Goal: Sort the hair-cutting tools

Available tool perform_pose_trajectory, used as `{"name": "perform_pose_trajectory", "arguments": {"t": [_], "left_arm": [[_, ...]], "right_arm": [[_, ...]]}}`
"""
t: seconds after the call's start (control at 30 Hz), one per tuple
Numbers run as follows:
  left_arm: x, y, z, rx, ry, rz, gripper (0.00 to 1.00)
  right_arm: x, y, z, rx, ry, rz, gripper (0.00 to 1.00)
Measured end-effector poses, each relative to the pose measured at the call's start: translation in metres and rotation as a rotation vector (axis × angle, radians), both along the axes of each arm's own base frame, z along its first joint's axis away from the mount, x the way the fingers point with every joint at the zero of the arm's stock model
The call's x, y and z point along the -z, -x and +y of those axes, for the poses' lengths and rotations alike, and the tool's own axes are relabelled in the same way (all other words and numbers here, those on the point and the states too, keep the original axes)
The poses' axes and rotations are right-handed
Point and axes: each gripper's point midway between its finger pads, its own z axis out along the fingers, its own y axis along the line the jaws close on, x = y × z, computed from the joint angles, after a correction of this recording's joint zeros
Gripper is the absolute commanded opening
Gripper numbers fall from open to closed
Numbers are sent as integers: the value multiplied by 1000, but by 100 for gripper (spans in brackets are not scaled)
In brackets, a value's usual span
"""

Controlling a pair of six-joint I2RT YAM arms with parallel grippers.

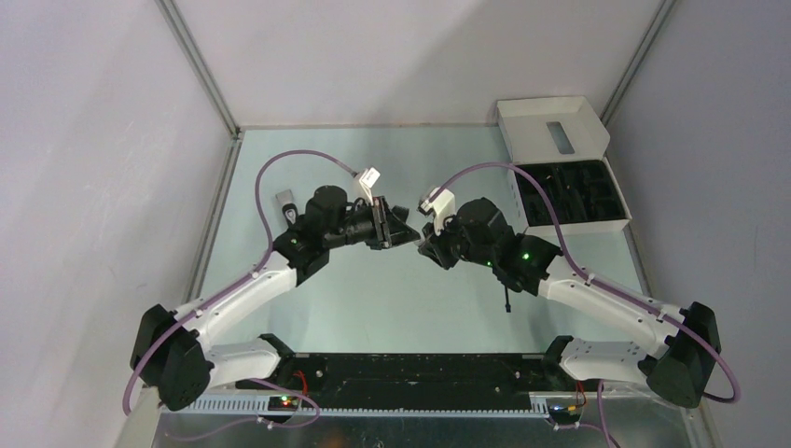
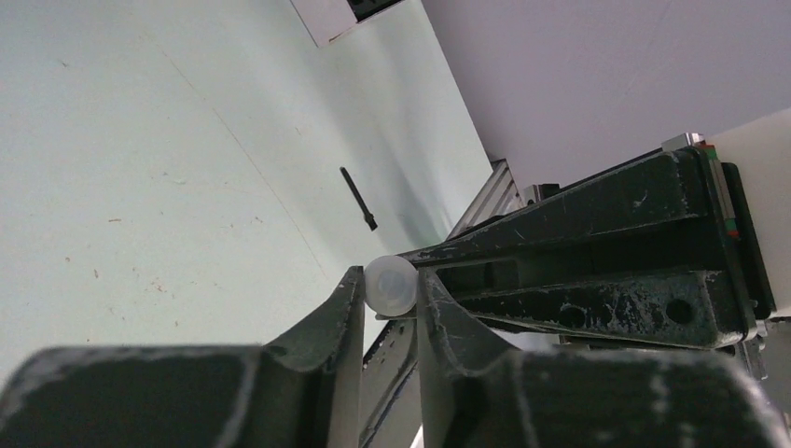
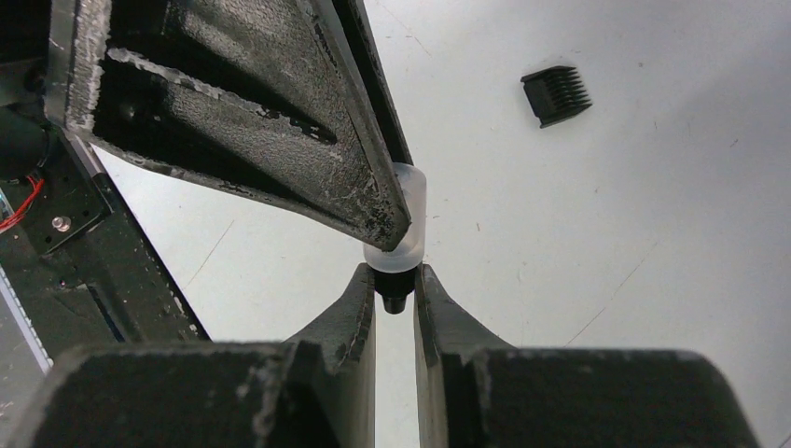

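Both grippers meet over the table's middle on one small piece: a translucent white cap (image 2: 390, 285) with a black stub (image 3: 395, 291) at its end. My left gripper (image 2: 390, 297) is closing on the cap, a finger at each side. The right gripper (image 3: 395, 280) is shut on the black stub just below the cap (image 3: 408, 210). On the table lie a thin black stick brush (image 2: 358, 198), a black comb attachment (image 3: 556, 95) and the silver-grey hair clipper (image 1: 288, 205), the last behind the left arm. From above, the left gripper (image 1: 408, 231) and right gripper (image 1: 425, 239) almost touch.
A white box (image 1: 552, 131) with a black tray (image 1: 571, 194) stands at the back right; its corner (image 2: 326, 17) shows in the left wrist view. The stick brush (image 1: 506, 301) lies beside the right forearm. Grey walls close in the table on three sides.
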Motion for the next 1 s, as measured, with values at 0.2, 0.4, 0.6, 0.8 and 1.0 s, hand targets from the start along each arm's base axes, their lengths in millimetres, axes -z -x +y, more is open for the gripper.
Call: {"name": "perform_pose_trajectory", "arguments": {"t": [0.2,0.4,0.6,0.8,1.0], "left_arm": [[-2,-3,1,-10,7,5,7],[-5,-18,14,-85,81,36,4],[5,-41,48,-267,227,115,3],[-8,-47,71,-416,450,155,5],[-44,-48,90,-498,697,152,5]], "right_arm": [[-1,-2,0,20,-8,1,24],[-9,-10,1,79,-70,22,62],[-36,-33,-10,191,-215,34,78],[-78,-61,-18,295,-467,68,77],[-103,-68,3,281,-707,161,68]]}}
